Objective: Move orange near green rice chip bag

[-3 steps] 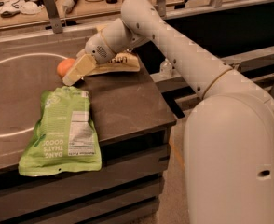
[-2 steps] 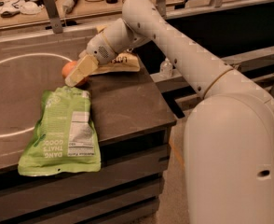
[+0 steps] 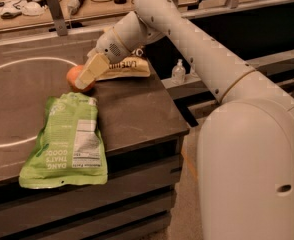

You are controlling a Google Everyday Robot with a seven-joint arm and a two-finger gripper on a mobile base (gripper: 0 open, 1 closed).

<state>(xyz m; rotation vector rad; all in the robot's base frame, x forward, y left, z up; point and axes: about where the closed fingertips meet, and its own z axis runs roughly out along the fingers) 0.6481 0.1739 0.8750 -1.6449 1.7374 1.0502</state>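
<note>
Orange skin shows beside the pale finger: your gripper (image 3: pixel 81 82) appears open at the orange (image 3: pixel 73 75), low over the worktop (image 3: pixel 137 114), just beyond the top edge of the green rice chip bag (image 3: pixel 67 141). Judging from that, the grasp still remains.

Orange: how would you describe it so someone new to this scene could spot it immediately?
On the dark counter, look just beyond the top edge of the green bag, where the arm's end effector reaches. The orange is there, partly covered by the end effector, with the tan bag beside it. It is the only small round thing; both neighbours are flat pouches.
</note>
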